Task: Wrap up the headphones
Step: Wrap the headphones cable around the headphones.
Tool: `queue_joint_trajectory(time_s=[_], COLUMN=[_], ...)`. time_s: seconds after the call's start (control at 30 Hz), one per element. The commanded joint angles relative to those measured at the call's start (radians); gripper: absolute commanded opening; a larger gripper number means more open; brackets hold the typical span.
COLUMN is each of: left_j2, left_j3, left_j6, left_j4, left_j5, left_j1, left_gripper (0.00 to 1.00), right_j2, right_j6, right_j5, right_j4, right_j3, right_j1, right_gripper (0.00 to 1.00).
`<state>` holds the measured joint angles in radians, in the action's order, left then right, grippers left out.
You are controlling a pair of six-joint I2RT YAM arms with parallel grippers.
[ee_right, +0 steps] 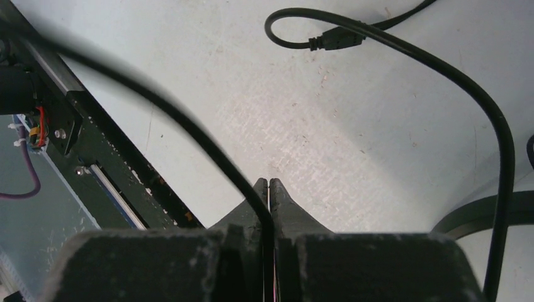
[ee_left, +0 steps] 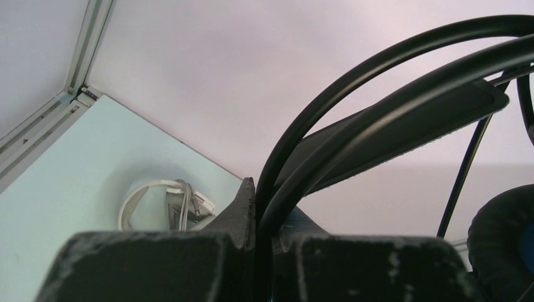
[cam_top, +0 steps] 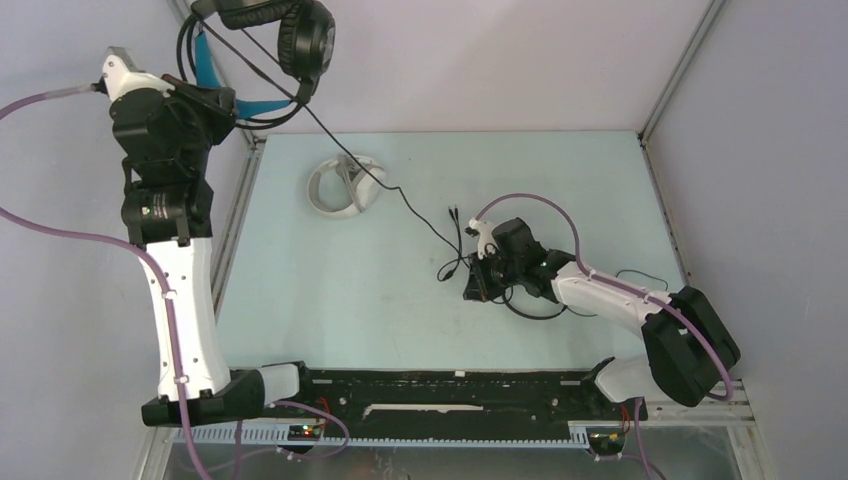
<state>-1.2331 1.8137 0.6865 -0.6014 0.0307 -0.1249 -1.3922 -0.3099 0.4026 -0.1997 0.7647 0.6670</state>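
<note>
My left gripper [cam_top: 232, 104] is raised high at the back left, shut on the thin wire headband [ee_left: 378, 69] of the black headphones [cam_top: 300, 38] with blue lining. One ear cup [ee_left: 504, 242] hangs at the right of the left wrist view. Their black cable [cam_top: 400, 195] runs down to the table, where my right gripper [cam_top: 473, 284] is shut on it [ee_right: 189, 129]. The cable's plug [ee_right: 337, 39] lies loose on the table beyond the fingers. The white-grey headphones [cam_top: 340, 185] lie on the table at the back, cord bundled [ee_left: 182, 204]. A slim black set [cam_top: 535, 310] lies partly under the right arm.
The pale table [cam_top: 330, 300] is walled on the left, back and right. A black rail [cam_top: 450, 385] with the arm bases runs along the near edge, close to the right gripper's left side [ee_right: 107, 170]. A thin black cord [cam_top: 640, 275] lies by the right arm.
</note>
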Motion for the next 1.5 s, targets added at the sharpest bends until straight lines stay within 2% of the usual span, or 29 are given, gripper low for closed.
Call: queue_joint_trajectory(time_s=[0.0, 0.17, 0.37, 0.63, 0.8, 1.03, 1.13, 1.27, 1.37, 1.47], left_j2=[0.012, 0.001, -0.009, -0.009, -0.026, -0.042, -0.053, -0.058, -0.064, -0.066], left_j3=[0.078, 0.085, 0.071, 0.053, 0.08, 0.119, 0.134, 0.135, 0.134, 0.131], left_j6=[0.067, 0.065, 0.057, 0.003, -0.067, -0.188, -0.206, -0.231, -0.244, -0.243], left_j4=[0.089, 0.081, 0.095, 0.064, -0.021, -0.102, -0.119, -0.132, -0.142, -0.152], left_j5=[-0.059, -0.078, -0.138, -0.158, -0.132, 0.022, 0.039, 0.075, 0.088, 0.092], left_j1=[-0.032, -0.045, -0.046, -0.046, -0.034, 0.034, 0.051, 0.104, 0.16, 0.189], left_gripper=[0.0, 0.0, 0.0, 0.0, 0.0, 0.0, 0.0, 0.0, 0.0, 0.0], right_j2=[-0.005, 0.012, 0.106, 0.213, 0.265, 0.305, 0.331, 0.353, 0.343, 0.301], right_j6=[-0.027, -0.035, -0.02, -0.014, -0.041, -0.106, -0.09, -0.012, -0.004, 0.104], right_j5=[-0.055, -0.097, -0.062, -0.053, -0.023, 0.155, 0.148, 0.122, 0.092, 0.021], right_j4=[-0.027, -0.044, -0.002, -0.041, -0.048, -0.023, -0.021, 0.105, 0.324, 0.557], right_j3=[-0.005, -0.005, 0.008, 0.074, 0.098, 0.121, 0.133, 0.133, 0.133, 0.133], right_j1=[-0.015, -0.031, -0.025, -0.015, -0.017, -0.025, -0.029, -0.006, 0.014, 0.077], right_gripper=[0.06, 0.13, 0.36, 0.51, 0.63, 0.68, 0.69, 0.71, 0.75, 0.79])
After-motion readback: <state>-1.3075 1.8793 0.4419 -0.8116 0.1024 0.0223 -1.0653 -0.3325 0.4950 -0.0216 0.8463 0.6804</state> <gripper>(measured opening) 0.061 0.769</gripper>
